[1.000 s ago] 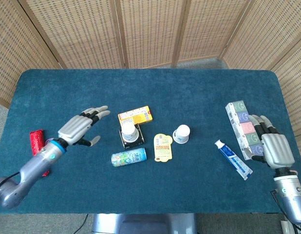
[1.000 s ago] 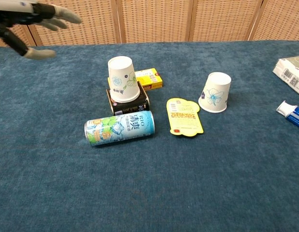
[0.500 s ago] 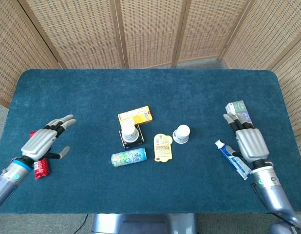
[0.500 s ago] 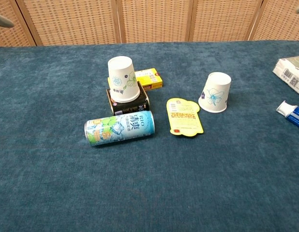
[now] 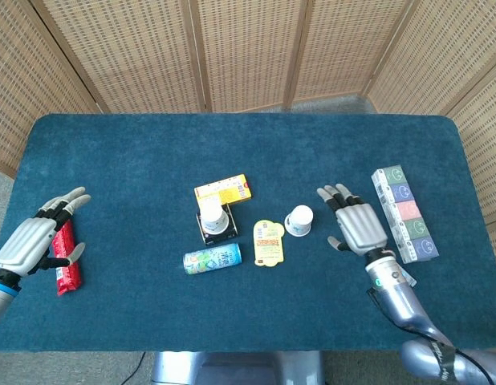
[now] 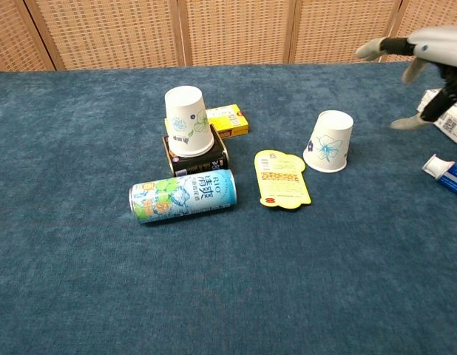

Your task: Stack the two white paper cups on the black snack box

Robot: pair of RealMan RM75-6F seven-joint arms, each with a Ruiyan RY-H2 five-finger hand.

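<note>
Right hand, fingers spread (holding nothing), seemingly just beside the loose cup.

A dark teal carpet-covered tabletop stands before a folding woven rattan screen with wooden frames, evenly lit.

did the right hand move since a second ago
Yes. The right hand moved left, away from the long box, toward the second paper cup.

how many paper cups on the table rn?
2. One cup upside down on the black box; the other cup upside down on the cloth, just left of the right hand.
</note>
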